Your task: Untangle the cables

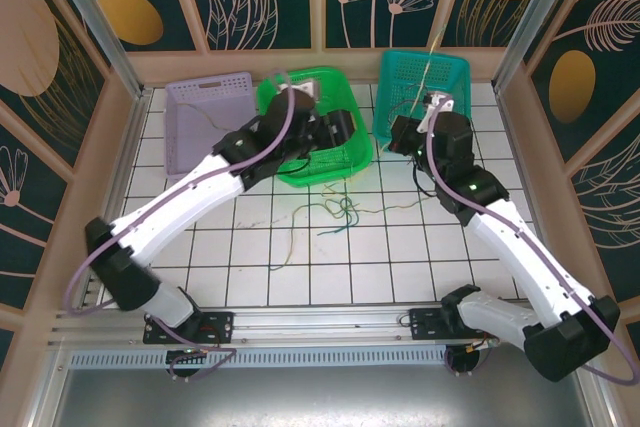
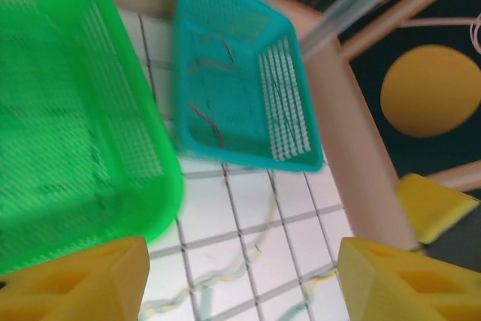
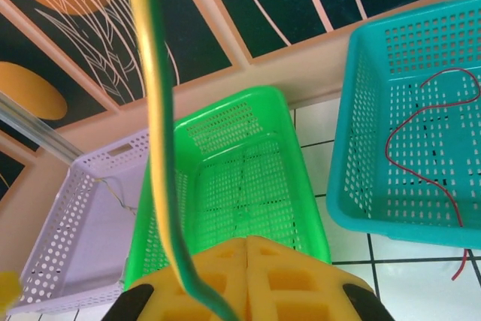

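The left tool point(image 2: 240, 280), cut off at the lower edge, gapes with nothing between. Mid-frame from above, loose cables point(image 1: 335, 212) lie tangled on the table point(image 1: 420, 257) (colours hard to make out). The right tool point(image 3: 246, 261) pinches a yellow-green cable point(image 3: 159, 110) running up out of frame.

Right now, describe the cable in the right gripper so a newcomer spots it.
Find the teal basket, back right; the right gripper by its near edge is shut on the cable. It is yellow with a green stripe, unlike the red wire lying in that basket.
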Controlling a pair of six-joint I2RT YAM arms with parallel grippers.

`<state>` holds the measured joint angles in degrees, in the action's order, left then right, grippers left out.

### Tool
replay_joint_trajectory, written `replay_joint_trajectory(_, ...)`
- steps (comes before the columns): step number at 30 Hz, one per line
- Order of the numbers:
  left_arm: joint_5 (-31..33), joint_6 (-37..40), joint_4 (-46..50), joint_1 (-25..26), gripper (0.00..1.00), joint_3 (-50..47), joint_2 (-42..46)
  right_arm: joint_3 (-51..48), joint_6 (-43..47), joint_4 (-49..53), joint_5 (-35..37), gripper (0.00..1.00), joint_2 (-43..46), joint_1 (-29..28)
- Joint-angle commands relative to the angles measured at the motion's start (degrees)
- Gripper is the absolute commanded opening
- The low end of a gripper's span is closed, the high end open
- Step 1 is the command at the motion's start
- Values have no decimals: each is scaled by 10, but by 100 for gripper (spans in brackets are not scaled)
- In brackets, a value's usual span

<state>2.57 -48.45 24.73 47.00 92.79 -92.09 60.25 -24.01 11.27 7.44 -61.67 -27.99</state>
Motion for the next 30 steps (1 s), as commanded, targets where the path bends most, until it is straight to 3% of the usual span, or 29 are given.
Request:
replay_joint_trajectory(1, -76, -49, 134, 2, 66, 77, -66, 34, 11, -35, 17, 0, -17, -11)
replay_joint_trajectory(6, -28, 0, 226, 1, 64, 131, -119, 47, 7, -30, 13, 0, -31, -14)
replay_joint_trajectory(11, -34, 16, 201, 1, 59, 99, -118, 52, 1, -23, 6, 0, -35, -14)
replay_joint_trajectory(20, -58, 15, 147, 0, 32, 65, -122, 50, -8, -13, 4, 0, -34, -14)
replay_joint_trajectory(25, -38, 28, 138, -1, 0, 63, -113, 55, -18, 2, 11, 0, -38, -13)
replay_joint_trajectory(30, -53, 69, 51, 1, 0, 19, -56, 86, -59, 56, 0, 0, -75, 6)
